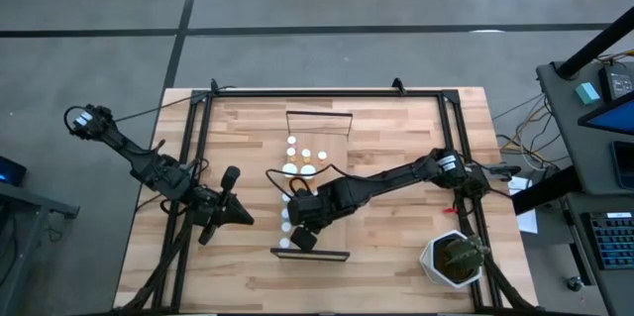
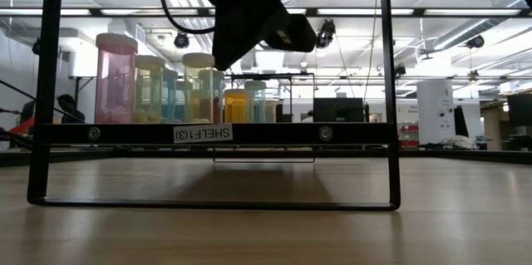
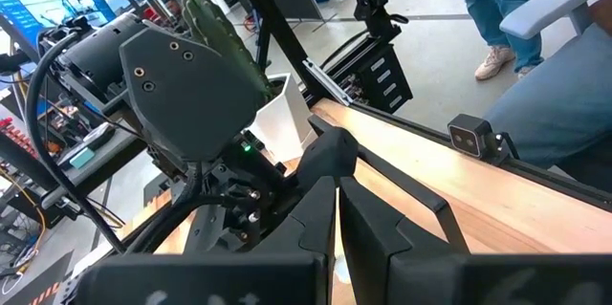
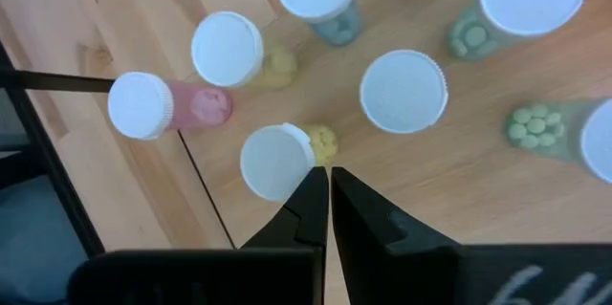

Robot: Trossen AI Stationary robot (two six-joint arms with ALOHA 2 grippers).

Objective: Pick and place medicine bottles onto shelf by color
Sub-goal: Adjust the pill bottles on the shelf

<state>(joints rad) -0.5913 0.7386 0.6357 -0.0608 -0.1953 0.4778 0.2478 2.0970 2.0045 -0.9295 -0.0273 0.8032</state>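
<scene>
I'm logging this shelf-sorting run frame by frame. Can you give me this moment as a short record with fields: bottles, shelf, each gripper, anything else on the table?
bottles: white-capped medicine bottles clustered upright on the raised shelf; pink, yellow and green contents show in the right wrist view
shelf: shelf labelled SHELF(3), black-framed
right gripper: right gripper above the bottles, fingers shut, holding nothing, tips beside a yellow bottle
left gripper: left gripper shut, parked left of the bottles
other: potted plant at the near right corner of the table
</scene>
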